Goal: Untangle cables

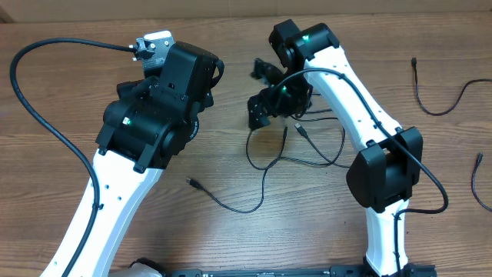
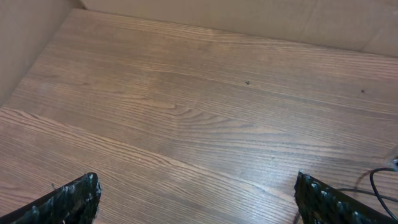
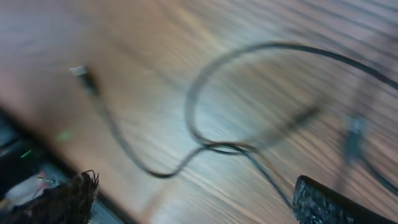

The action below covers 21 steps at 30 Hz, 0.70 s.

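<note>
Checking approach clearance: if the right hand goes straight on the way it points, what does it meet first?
Most likely the looped cables lying on the table, straight ahead of the open right hand. Blurred view, so depth is unclear.

The cables [image 3: 214, 148] are blurred in the right wrist view, running off its right edge.

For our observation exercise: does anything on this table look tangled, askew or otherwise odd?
Yes. In the middle, thin black cords cross over each other in a loose tangle. Two more cords lie apart near the right edge.
</note>
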Motion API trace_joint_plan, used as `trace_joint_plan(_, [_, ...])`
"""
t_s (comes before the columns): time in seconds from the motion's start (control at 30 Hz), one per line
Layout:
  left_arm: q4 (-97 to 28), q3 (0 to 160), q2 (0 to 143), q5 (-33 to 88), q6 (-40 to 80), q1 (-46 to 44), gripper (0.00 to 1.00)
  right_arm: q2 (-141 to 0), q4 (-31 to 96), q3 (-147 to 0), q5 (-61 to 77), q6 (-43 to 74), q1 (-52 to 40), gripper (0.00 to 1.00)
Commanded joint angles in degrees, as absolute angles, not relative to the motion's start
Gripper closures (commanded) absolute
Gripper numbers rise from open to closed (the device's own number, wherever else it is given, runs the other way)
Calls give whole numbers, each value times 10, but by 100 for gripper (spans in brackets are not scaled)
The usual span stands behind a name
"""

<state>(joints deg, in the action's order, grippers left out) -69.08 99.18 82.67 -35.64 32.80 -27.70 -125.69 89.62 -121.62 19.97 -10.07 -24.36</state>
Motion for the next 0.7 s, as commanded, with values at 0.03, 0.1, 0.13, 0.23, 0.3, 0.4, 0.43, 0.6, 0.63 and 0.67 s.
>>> trace_joint_plan(0.03, [-691, 1003, 831, -361, 321, -274, 0, -1241, 894, -1234, 78, -11, -223, 0])
trace_joint_plan(0.1, [-691, 1003, 831, -361, 321, -274, 0, -1241, 898, -1234, 77, -11, -215, 0])
trace_joint_plan(0.13, [-691, 1003, 831, -361, 321, -274, 0, -1241, 900, -1234, 77, -14, -210, 0])
trace_joint_plan(0.23, [-691, 1003, 831, -361, 321, -274, 0, -1241, 911, -1233, 75, -39, -197, 0])
trace_joint_plan(0.3, [-691, 1003, 831, -361, 321, -274, 0, -1241, 919, -1229, 75, -74, -186, 0])
trace_joint_plan(0.4, [-691, 1003, 831, -361, 321, -274, 0, -1241, 922, -1217, 75, -129, -166, 0])
trace_joint_plan(0.43, [-691, 1003, 832, -361, 321, -274, 0, -1241, 921, -1211, 75, -144, -160, 0])
trace_joint_plan(0.6, [-691, 1003, 831, -361, 321, -274, 0, -1241, 901, -1165, 76, -212, -130, 0])
trace_joint_plan(0.63, [-691, 1003, 831, -361, 321, -274, 0, -1241, 897, -1153, 75, -224, -123, 0])
trace_joint_plan(0.67, [-691, 1003, 831, -361, 321, -274, 0, -1241, 893, -1143, 75, -234, -117, 0])
